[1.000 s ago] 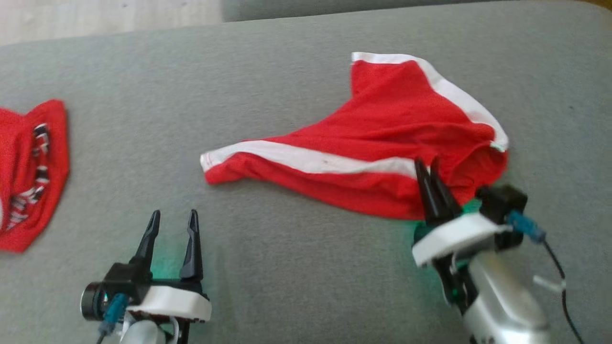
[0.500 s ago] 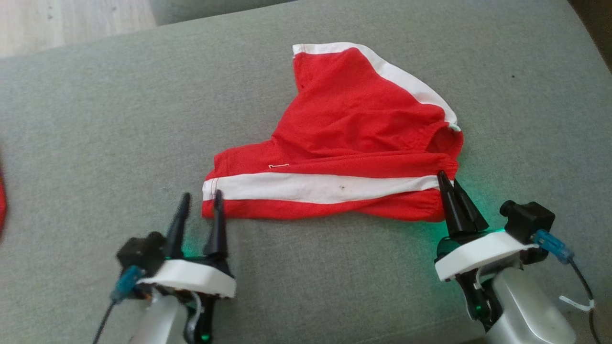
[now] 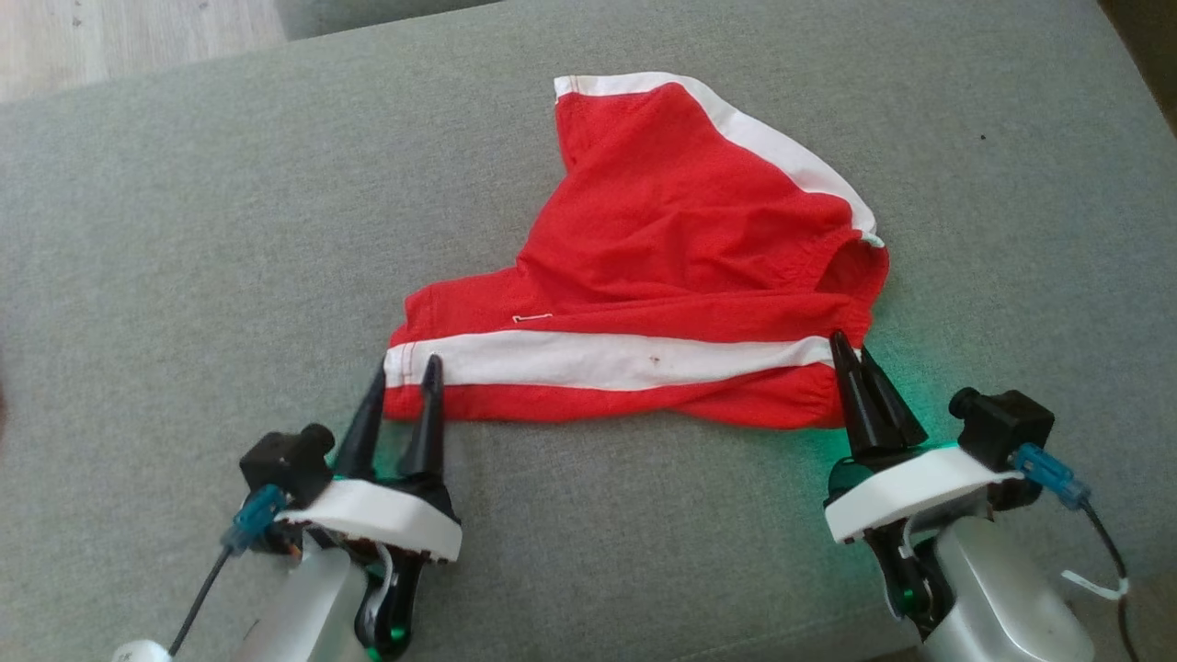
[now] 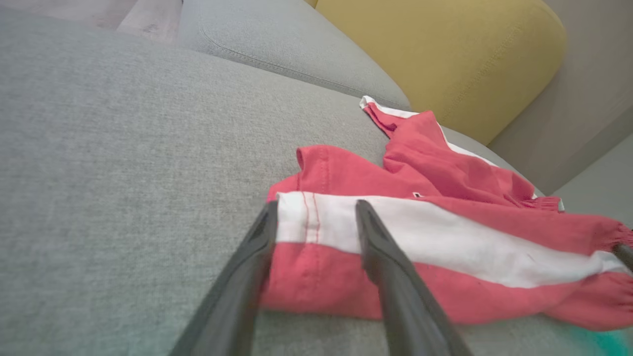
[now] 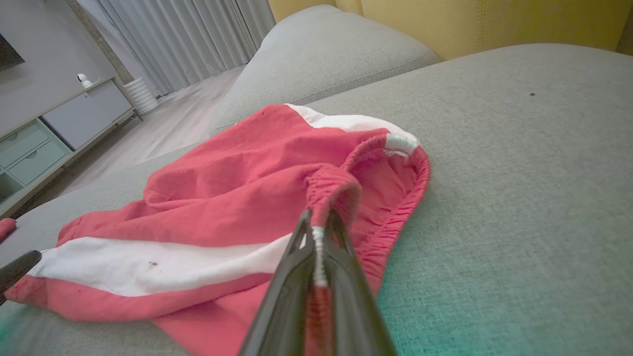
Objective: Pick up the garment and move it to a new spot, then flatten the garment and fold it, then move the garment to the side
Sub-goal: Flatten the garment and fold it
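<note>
Waistband of red shorts pinched tight in right end effector; left end effector parted, straddling leg-hem corner.

Home liv. rm: grey sofa, curtains, drawer unit, wood floor.

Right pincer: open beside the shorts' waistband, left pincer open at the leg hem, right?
No: the right pincer is shut on the waistband of the red shorts, as the right wrist view shows. The left pincer is open at the leg hem.
</note>
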Controlling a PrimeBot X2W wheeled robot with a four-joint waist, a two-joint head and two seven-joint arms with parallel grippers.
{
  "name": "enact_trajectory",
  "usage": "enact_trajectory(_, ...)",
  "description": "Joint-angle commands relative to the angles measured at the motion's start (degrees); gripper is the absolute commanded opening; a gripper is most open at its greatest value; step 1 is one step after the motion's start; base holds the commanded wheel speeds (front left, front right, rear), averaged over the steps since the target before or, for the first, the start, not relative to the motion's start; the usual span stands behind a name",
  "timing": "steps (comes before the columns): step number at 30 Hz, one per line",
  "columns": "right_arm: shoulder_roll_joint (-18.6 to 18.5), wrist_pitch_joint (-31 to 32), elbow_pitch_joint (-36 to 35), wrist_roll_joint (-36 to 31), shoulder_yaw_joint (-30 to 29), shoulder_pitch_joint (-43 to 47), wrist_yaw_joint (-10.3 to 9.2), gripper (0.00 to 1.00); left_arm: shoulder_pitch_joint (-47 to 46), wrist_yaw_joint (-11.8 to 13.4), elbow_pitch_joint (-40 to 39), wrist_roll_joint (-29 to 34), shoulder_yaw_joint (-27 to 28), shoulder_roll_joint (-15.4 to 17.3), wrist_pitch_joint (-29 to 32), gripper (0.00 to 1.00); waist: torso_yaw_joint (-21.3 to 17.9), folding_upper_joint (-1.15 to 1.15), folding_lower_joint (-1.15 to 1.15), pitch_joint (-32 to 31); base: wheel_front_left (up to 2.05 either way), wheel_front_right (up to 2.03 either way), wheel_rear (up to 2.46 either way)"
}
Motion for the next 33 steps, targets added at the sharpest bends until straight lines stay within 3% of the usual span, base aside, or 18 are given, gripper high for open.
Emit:
enact_trajectory(1,0.08,-0.23,-1.37,-0.29,0.80,-0.38,-0.04,0.00,-1.44,-0.37,-0.74,-0.49,0.38,1.10,-0.24,0.16,0.07,0.00,0.00,-0.11,0.00,0.00,0.00)
enact_trajectory(2,0.11,-0.23,-1.43,-0.31,0.71,-0.43,-0.04,0.00,-1.60,-0.37,-0.62,-0.19,-0.06,1.46,-0.24,0.00,0.13,0.00,0.00,-0.12,0.00,0.00,0.00)
enact_trajectory(7,0.52,-0.23,-4.79,-0.22,-1.46,-0.61,-0.04,0.00,-2.41,-0.37,-4.30,2.19,0.88,2.23,-0.24,0.00,1.09,0.00,0.00,-0.55,0.00,0.00,0.00)
enact_trajectory(12,-0.27,-0.23,-11.61,1.58,-0.87,-2.95,-0.04,0.00,-3.80,-0.37,-13.10,7.73,5.10,3.62,-0.24,0.00,2.65,0.00,0.00,-2.11,0.00,0.00,0.00)
enact_trajectory(19,-5.18,0.19,-18.36,8.62,-0.63,-12.36,-0.04,0.00,-10.31,-0.37,-27.58,14.02,9.69,9.96,-0.24,0.00,5.44,0.00,0.00,-6.31,0.00,0.00,0.00)
enact_trajectory(23,-8.03,4.57,-22.87,12.45,-1.97,-18.95,-0.04,0.00,-14.39,-0.37,-33.29,16.82,11.93,14.82,-0.07,0.00,6.06,0.00,0.00,-7.44,0.00,0.00,0.00)
enact_trajectory(27,-9.84,9.27,-26.84,13.39,-3.32,-23.62,-0.04,0.00,-18.53,-0.37,-36.78,17.27,12.66,17.45,2.48,0.00,6.76,0.00,0.00,-6.32,0.00,0.00,0.00)
enact_trajectory(33,-10.64,16.20,-26.32,11.75,-4.56,-30.97,-0.04,0.00,-26.08,1.84,-35.03,15.74,14.86,17.92,9.35,0.00,7.87,0.00,0.00,-1.23,0.00,0.00,0.00)
